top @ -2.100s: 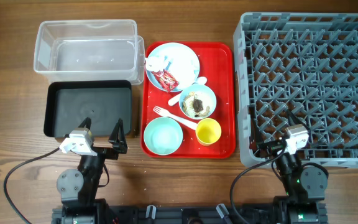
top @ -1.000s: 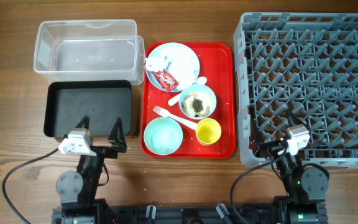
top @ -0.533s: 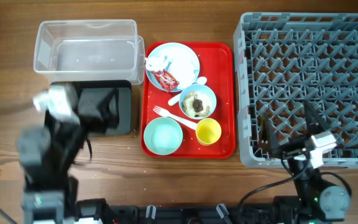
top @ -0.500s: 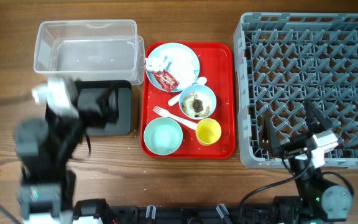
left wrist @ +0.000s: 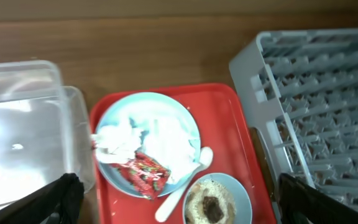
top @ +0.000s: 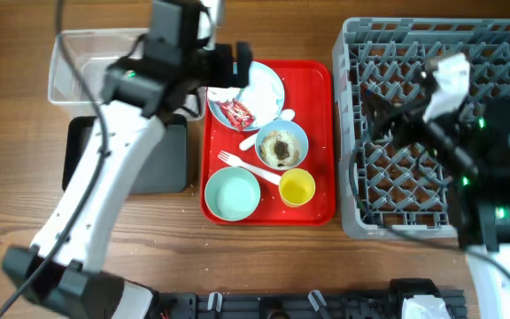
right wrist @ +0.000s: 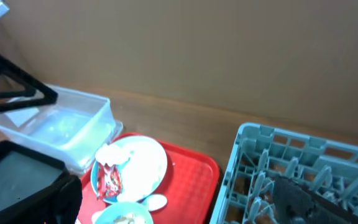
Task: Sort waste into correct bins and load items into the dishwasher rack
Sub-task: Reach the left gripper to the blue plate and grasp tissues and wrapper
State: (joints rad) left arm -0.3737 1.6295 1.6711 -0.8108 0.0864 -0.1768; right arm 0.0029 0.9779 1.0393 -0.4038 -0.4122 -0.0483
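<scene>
While left gripper point(top: 228, 64) hovers jaws apart, napkins point(left wrist: 118, 137) on plate point(left wrist: 169, 124) below

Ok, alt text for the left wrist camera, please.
A red tray holds a blue plate with crumpled napkins and a red wrapper, plus a spoon and a bowl of food scraps at the bottom edge. A clear bin sits left, the grey rack right.

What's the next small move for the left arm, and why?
Probably lower the left gripper onto the crumpled napkin on the plate. Its jaws stand open and empty above that plate, the napkin and red wrapper lie there unsorted, and the clear tub sits right beside it.
</scene>
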